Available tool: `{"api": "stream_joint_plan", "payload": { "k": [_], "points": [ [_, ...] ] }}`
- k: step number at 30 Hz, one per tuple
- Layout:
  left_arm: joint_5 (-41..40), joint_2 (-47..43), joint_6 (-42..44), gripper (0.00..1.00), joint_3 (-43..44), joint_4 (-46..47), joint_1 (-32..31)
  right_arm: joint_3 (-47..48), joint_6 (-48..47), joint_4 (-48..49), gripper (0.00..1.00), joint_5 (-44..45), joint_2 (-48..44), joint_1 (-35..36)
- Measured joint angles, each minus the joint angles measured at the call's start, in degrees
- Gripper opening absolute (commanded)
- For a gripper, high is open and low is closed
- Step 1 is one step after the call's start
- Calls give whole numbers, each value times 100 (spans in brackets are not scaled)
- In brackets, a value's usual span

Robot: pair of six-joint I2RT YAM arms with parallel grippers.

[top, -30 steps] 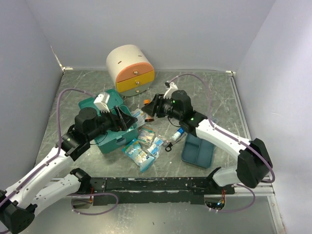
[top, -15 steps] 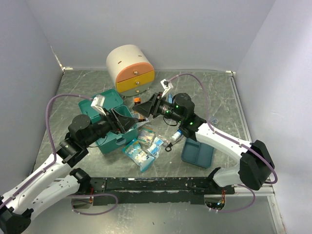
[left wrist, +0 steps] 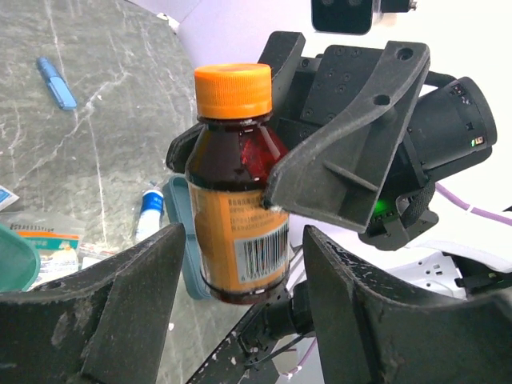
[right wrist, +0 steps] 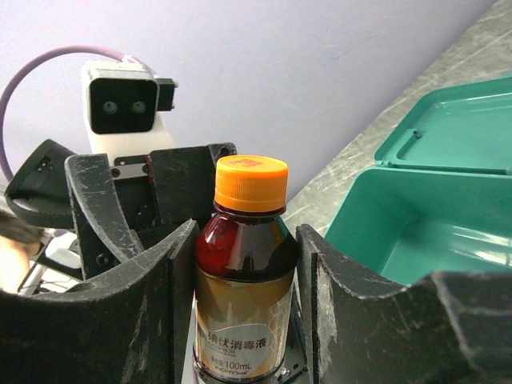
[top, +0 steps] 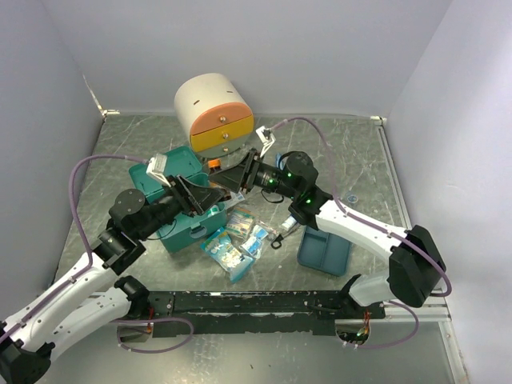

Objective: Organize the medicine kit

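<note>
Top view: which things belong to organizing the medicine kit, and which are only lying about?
Belonging to the job:
- medicine kit, lid open
- iodine disinfectant bottle, held in the right fingers
- medicine sachets and tube on the table

Lying about, as it seems:
- cream cabinet
- dark-blue tray

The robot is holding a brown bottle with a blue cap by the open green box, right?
Not quite. The cap on the brown medicine bottle is orange, not blue; the right wrist view shows it. The bottle is indeed held by the open medicine kit.
</note>
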Motion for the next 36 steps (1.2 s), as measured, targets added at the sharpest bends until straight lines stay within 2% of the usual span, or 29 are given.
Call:
{"api": "stream_joint_plan", "payload": {
  "k": [5, 10, 13, 18, 21, 28, 36],
  "points": [
    [7, 17, -140, 63, -81, 203, 0, 96, 57, 66, 32, -48, 107, 94],
    [-61, -31, -166, 50, -120, 179, 0, 114, 76, 127, 35, -66, 175, 127],
    [-146, -125, -162, 48, -133, 92, 0, 125, 63, 114, 45, -70, 184, 153],
    [-398, -404, -140, 45, -151, -177, -28, 415, -87, -319, 69, -11, 201, 227],
    [-737, -595, -114, 45, -151, -595, -28, 599, -254, -710, 76, 304, 166, 219],
    [-1716, -820, -83, 45, 20, -2046, -28, 697, -640, -1971, 77, 1390, -101, 184],
    [-2496, -599, -275, 45, 697, -3425, -28, 699, -820, -3117, 75, 2155, -487, 109]
  ]
}}
